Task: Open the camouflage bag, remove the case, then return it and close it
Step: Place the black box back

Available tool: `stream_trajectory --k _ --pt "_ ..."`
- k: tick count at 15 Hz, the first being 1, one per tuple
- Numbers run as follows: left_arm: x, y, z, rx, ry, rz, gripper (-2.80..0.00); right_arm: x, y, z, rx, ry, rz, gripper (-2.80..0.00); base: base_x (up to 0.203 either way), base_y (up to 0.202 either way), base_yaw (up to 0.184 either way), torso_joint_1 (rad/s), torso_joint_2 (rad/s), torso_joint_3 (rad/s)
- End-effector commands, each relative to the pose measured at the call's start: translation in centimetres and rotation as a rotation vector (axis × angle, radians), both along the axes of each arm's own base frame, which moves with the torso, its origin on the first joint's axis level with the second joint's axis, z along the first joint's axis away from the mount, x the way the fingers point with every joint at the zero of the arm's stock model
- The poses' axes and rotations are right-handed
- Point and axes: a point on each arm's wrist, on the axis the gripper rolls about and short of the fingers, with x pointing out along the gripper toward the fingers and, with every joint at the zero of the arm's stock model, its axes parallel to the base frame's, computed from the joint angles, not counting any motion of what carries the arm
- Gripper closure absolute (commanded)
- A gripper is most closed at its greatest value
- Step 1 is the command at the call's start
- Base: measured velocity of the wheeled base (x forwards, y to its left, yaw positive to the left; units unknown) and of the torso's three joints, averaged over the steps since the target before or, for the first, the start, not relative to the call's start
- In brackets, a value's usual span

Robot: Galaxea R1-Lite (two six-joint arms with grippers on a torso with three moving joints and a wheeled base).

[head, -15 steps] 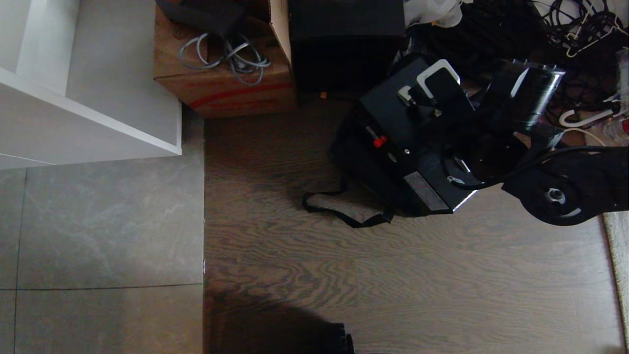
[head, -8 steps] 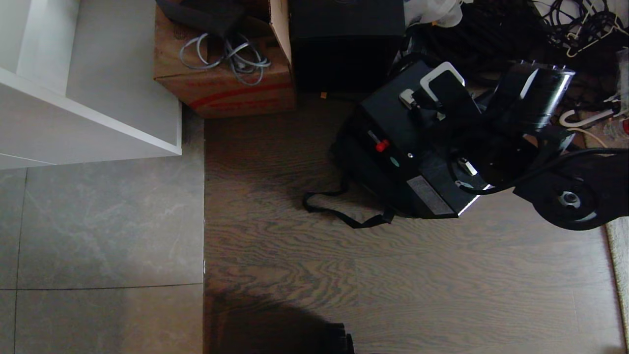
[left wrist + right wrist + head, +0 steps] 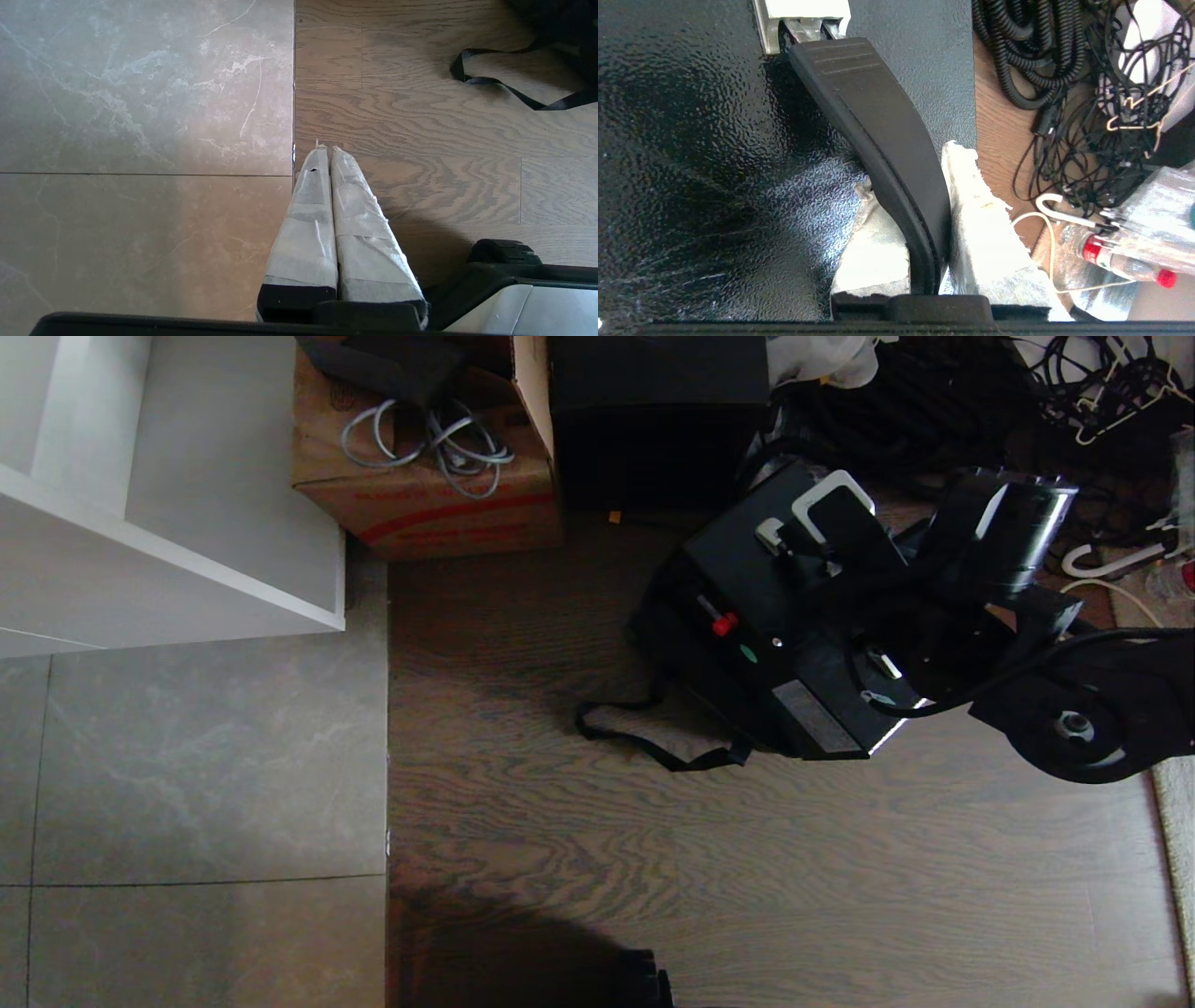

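The black case (image 3: 747,555) hangs tilted at the right, with its red knob (image 3: 724,623) and grey label (image 3: 822,719) facing me. The case's black handle (image 3: 878,116) is pinched between the white-wrapped fingers of my right gripper (image 3: 910,170), which is shut on it; the right arm (image 3: 1008,523) reaches in from the right. Under and left of the case lies the dark camouflage bag (image 3: 658,621), its black strap (image 3: 653,747) looped on the wood floor. How deep the case sits in the bag is hidden. My left gripper (image 3: 325,149) is parked shut over the floor seam.
A brown cardboard box (image 3: 429,495) with grey cables and a taller black box (image 3: 653,420) stand behind the bag. A white shelf unit (image 3: 168,523) is at the left. Tangled black cables (image 3: 980,392) and a red-capped bottle (image 3: 1125,261) lie at the right.
The case and my right gripper have drifted slightly nearer me, with the grip on the handle unchanged. The left arm has kept still.
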Motion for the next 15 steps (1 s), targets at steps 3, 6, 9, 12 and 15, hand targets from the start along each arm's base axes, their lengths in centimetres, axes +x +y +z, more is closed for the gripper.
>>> stream_trajectory --k 3,6,9,12,15 --pt "0.0 0.0 0.0 -0.001 0.000 0.000 0.00 1.0 0.6 -1.1 -0.013 0.016 -0.004 0.00 0.000 0.000 0.000 0.000 0.00 0.000" --pt "0.0 0.0 0.0 -0.001 -0.002 0.000 0.00 1.3 0.8 -1.3 -0.015 0.017 -0.004 0.00 0.000 0.000 0.000 0.000 0.00 0.000" --pt "0.0 0.0 0.0 -0.001 -0.001 0.000 0.00 1.8 1.1 -1.8 -0.010 0.011 -0.004 0.00 0.000 0.000 0.000 0.000 0.00 0.000" --pt "0.0 0.0 0.0 -0.001 -0.002 0.000 0.00 2.1 1.3 -1.4 0.000 -0.006 -0.005 0.00 0.000 0.000 0.000 0.000 0.00 0.000" --pt "0.0 0.0 0.0 -0.001 -0.002 0.000 0.00 2.6 1.0 -0.6 0.011 -0.031 -0.017 0.00 0.000 0.000 0.000 0.000 0.00 0.000"
